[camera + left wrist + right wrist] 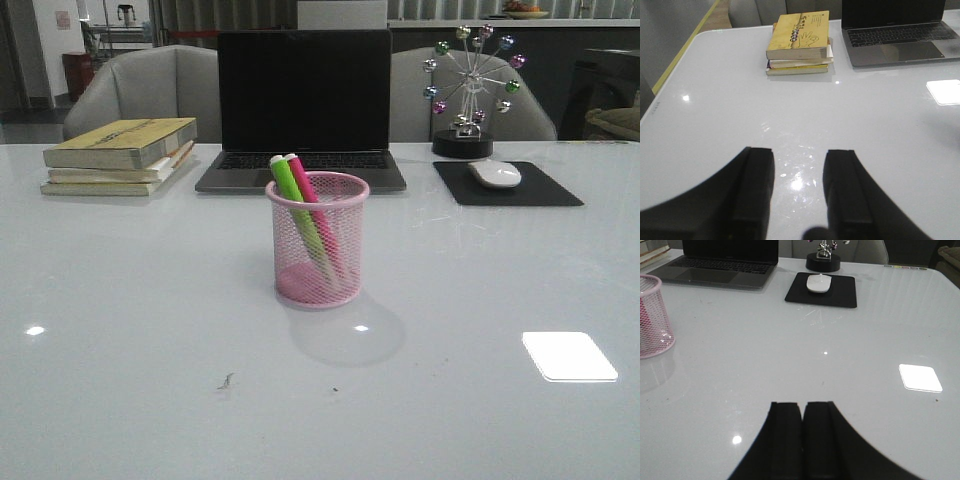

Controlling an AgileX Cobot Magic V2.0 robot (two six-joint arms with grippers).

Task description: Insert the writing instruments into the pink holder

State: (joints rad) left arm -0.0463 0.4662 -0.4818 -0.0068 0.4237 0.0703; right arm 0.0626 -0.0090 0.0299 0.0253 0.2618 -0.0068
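The pink holder (318,240) stands upright at the table's middle, a pink wire-mesh cup. Inside it lean two writing instruments, a lime green marker (291,196) and a magenta pink marker (304,183), their tops poking over the rim toward the left. In the right wrist view part of the holder (652,317) shows at the edge, well away from my right gripper (802,405), which is shut with nothing in it. My left gripper (799,152) is open over bare table, empty. Neither gripper appears in the front view.
A stack of books (122,156) lies at the back left, an open laptop (304,105) behind the holder. A white mouse (495,174) rests on a black pad (505,185) at the back right, with a ball ornament (468,90) behind it.
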